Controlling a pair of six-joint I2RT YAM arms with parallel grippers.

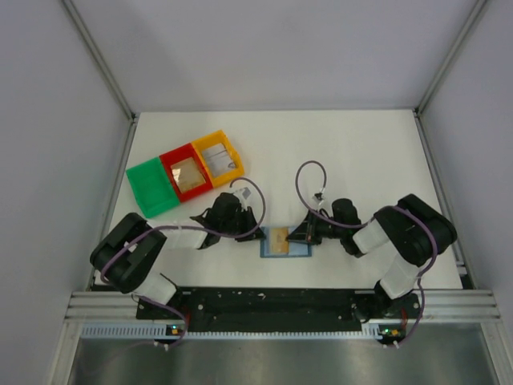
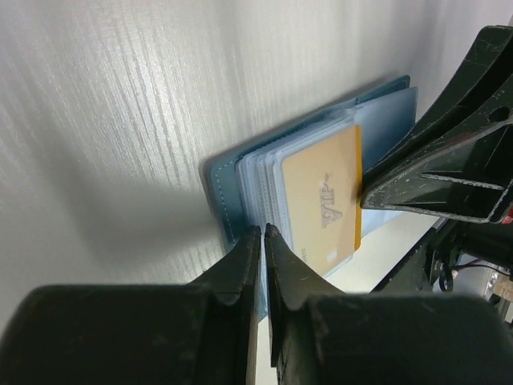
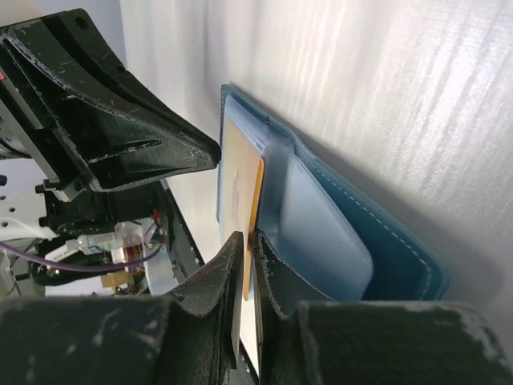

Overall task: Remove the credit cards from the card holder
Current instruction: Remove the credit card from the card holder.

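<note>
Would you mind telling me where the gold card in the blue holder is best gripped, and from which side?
Pinch the gold card by its long edge nearest the fold of the holder, coming in from the right, low and flat to the table. That edge looks lifted free of the clear pockets, while the opposite edge is tucked toward the outer seam.

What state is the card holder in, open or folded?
Open: card holder lies spread flat on the table, pale inner pockets facing up, orange card showing.
</note>
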